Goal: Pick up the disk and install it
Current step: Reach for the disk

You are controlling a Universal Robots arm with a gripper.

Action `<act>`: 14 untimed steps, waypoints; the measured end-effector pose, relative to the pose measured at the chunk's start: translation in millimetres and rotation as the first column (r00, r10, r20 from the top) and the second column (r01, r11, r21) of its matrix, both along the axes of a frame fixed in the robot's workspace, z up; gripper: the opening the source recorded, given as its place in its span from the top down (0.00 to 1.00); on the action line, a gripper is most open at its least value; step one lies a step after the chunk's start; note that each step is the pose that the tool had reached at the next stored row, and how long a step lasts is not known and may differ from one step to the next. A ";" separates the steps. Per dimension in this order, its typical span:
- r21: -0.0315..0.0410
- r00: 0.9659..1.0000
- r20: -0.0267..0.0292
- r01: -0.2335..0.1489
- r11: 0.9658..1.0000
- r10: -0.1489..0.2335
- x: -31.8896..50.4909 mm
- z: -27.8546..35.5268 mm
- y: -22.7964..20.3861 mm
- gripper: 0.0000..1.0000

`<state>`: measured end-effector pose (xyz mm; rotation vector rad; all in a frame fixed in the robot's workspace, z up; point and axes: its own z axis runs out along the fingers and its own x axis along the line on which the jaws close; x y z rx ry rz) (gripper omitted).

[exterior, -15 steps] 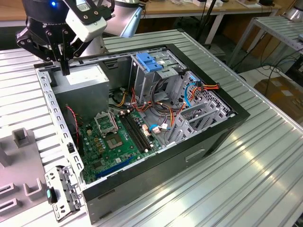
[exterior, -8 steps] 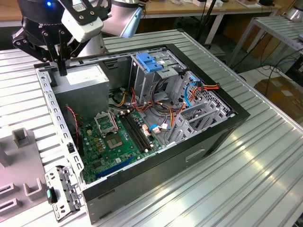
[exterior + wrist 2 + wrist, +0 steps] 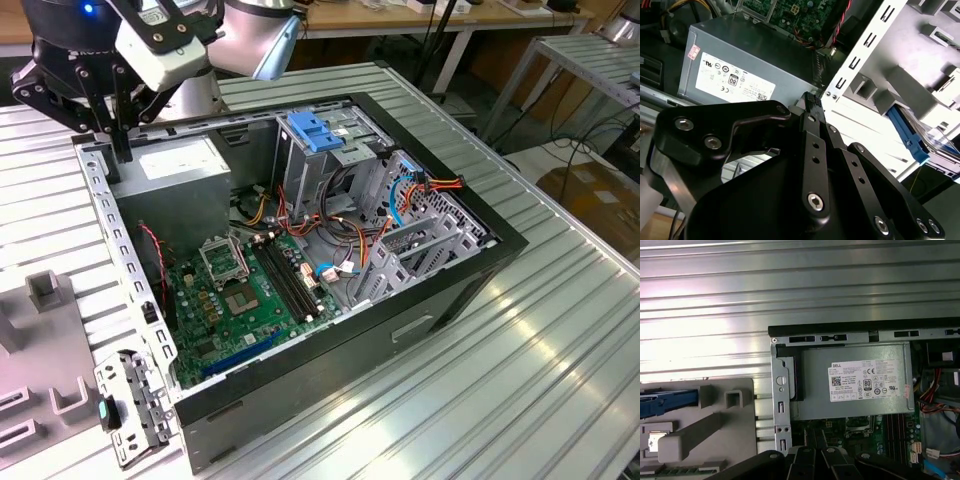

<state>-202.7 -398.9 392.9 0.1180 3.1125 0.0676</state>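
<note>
The gripper [image 3: 812, 99] looks closed and empty, though the second wrist view sees it from behind. In the exterior view it hangs over the power supply [image 3: 180, 165] corner of the computer case [image 3: 300, 400]. Both wrist views show the disk [image 3: 667, 399] lying in a grey fixture [image 3: 715, 422] beside the case, apart from the gripper.

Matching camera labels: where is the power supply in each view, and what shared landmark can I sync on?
Exterior view: the power supply sits in the far corner of the open case, toward the exterior view's left.
Second wrist view: the power supply is the grey box with a white label.
First wrist view: the power supply lies label-up inside the case rim.
Shared landmark: the green motherboard beside it.
</note>
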 end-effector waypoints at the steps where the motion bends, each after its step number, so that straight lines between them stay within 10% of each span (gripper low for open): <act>1: 0.000 1.000 0.000 0.000 1.000 0.000 -0.8 0.0 0.0 0.89; 14: 0.000 1.000 0.000 0.000 1.000 0.000 -16.8 0.0 0.1 0.89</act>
